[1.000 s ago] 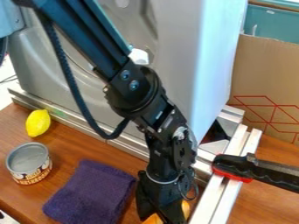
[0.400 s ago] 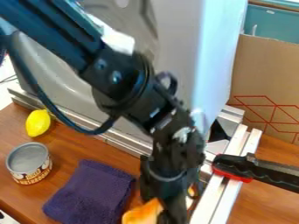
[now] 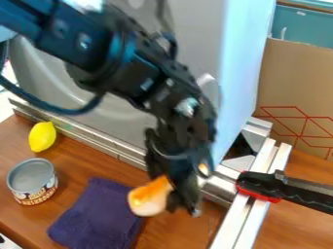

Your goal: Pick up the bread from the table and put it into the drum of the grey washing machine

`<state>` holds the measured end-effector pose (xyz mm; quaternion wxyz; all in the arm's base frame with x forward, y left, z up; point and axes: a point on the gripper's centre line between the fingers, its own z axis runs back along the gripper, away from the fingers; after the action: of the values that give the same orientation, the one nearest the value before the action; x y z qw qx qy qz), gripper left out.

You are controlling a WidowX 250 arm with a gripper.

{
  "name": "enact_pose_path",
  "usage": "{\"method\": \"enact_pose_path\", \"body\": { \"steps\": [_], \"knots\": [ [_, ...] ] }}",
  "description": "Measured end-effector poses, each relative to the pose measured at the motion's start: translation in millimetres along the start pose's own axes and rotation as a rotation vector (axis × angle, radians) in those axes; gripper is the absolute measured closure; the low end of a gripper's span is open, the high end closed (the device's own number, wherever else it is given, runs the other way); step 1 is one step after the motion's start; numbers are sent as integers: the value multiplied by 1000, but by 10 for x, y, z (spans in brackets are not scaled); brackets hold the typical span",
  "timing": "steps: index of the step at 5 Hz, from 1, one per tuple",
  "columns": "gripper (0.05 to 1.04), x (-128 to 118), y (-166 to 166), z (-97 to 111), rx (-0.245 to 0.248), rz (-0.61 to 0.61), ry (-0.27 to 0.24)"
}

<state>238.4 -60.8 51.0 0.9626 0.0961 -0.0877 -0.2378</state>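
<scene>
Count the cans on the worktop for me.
1. The can stands on the wooden worktop, near the lemon and the purple cloth. The gripper holds an orange and white piece, not a can; the arm may hide others.

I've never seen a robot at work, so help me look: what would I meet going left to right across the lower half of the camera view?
Tin can, folded purple cloth, orange-and-white object, black gripper holding it, black-and-red handle.
</scene>
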Motion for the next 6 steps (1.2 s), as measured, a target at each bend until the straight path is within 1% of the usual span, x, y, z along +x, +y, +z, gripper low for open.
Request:
{"method": "enact_pose_path", "body": {
  "steps": [1,2,3,4,5,6],
  "knots": [
    [387,-206,178,175,-10,133,12],
    [387,-394,122,344,-52,220,16],
    [387,-519,84,452,-72,276,5],
    [387,-663,351,518,33,357,1],
    [387,-864,732,553,117,458,-51],
    [387,-989,1006,537,200,538,-98]
  ]
}}
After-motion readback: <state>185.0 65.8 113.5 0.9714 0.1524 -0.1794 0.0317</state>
